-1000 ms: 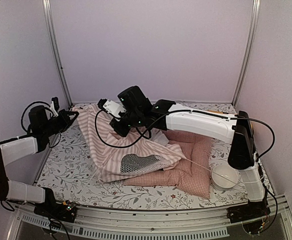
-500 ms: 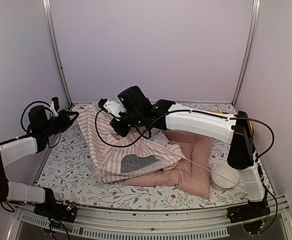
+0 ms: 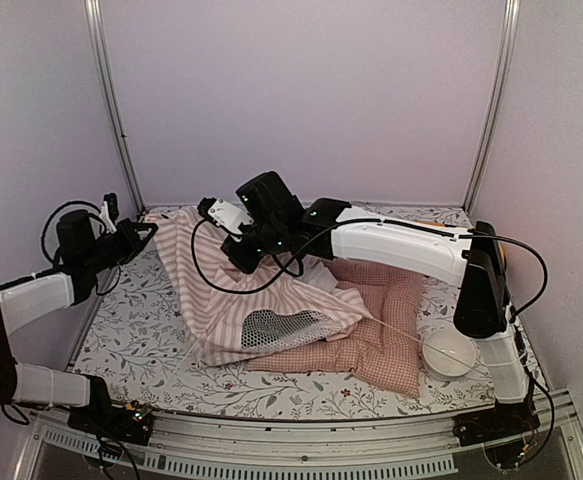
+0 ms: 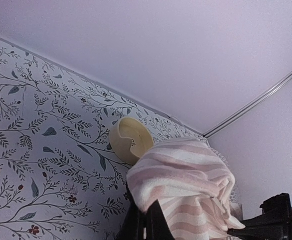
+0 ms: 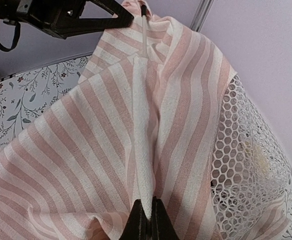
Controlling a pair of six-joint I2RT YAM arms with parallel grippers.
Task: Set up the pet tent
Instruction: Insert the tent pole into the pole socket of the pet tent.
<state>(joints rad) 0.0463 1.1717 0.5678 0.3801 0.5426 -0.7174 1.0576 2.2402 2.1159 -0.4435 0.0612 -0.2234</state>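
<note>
Over the last second almost nothing shifts. The pink-and-white striped fabric pet tent (image 3: 261,290) stays a slack heap running from the centre of the floral-printed worktop (image 3: 141,335) out toward 10 o'clock. Its oval white mesh window (image 3: 276,325) lies flat at the heap's 6 o'clock edge. My right pincer (image 5: 148,220) stays still, pinched tight on a striped seam fold. My left pincer (image 4: 146,222) holds at 9 o'clock, closed on a bunched corner. I judge the cloth is being stretched between the two, with no frame raised yet.

Much is hidden. The heap covers part of the pink checked square cushion (image 3: 386,335). One thin white pole (image 3: 403,333) pokes out toward 4 o'clock, and I cannot find the others. I cannot pick out the sheer curtain. From overhead my right fingertips sit buried behind the wrist.
</note>
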